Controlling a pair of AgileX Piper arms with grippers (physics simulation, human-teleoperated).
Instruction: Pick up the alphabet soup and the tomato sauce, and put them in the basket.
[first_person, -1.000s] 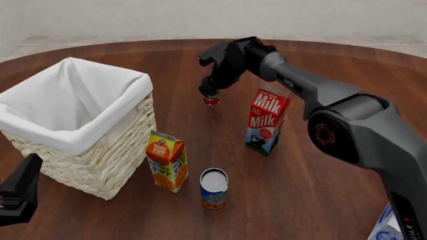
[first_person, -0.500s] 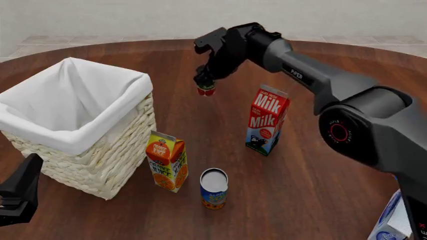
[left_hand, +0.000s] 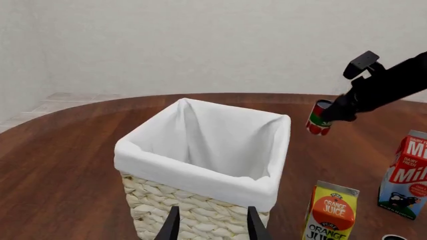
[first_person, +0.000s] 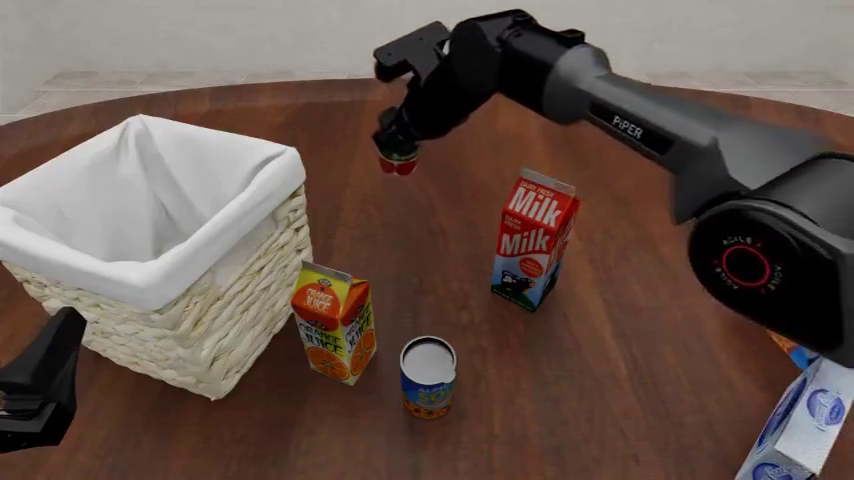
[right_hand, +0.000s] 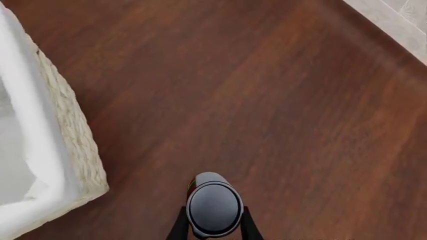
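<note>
Working outward from my side of the table, I see the left gripper (first_person: 38, 385) parked low near the table's front edge with its fingers apart and nothing between them, just in front of the basket (first_person: 254, 255). Next out stands the alphabet soup (first_person: 429, 377), upright on the table beside the orange juice carton (first_person: 334, 322), untouched. Farther on, the milk carton (first_person: 535, 240) stands to the right. Farthest, the right gripper (first_person: 398, 155) is clamped on the tomato sauce (first_person: 396, 163), lifted clear of the wood, with the basket off to its left. I judge the step in hand is the carry to the basket: I want the can higher than the folded cloth rim before crossing it, then centred over the white lining before letting go. Bare table lies between can and basket, so the path looks free; the near rim corner is the edge to mind.
</note>
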